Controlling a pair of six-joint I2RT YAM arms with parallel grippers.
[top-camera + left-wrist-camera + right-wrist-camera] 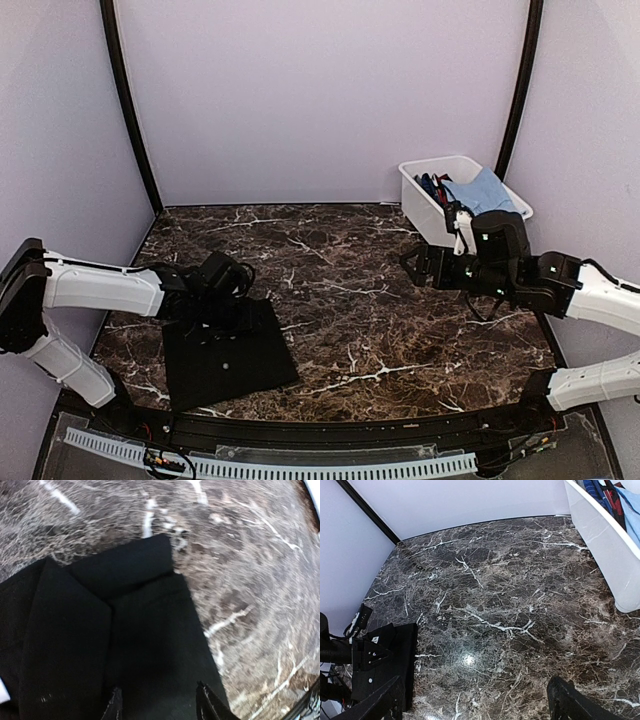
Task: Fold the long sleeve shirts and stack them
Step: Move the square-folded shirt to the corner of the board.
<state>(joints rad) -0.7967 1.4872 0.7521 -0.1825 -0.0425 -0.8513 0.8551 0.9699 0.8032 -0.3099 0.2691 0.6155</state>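
Note:
A plain black long sleeve shirt (228, 355) lies folded into a flat rectangle at the near left of the marble table. In the left wrist view the shirt (120, 645) fills the lower left, with folded layers showing. My left gripper (222, 290) hovers at the shirt's far edge; its jaws stand open over the cloth (159, 700) and hold nothing. My right gripper (412, 264) is open and empty above the table's right middle, far from the shirt. The right wrist view shows the shirt (402, 655) at the lower left, behind the left arm.
A white bin (425, 200) holding blue and other coloured clothes (482, 190) stands at the back right; its wall shows in the right wrist view (600, 540). Pale walls enclose the dark marble table (340, 290).

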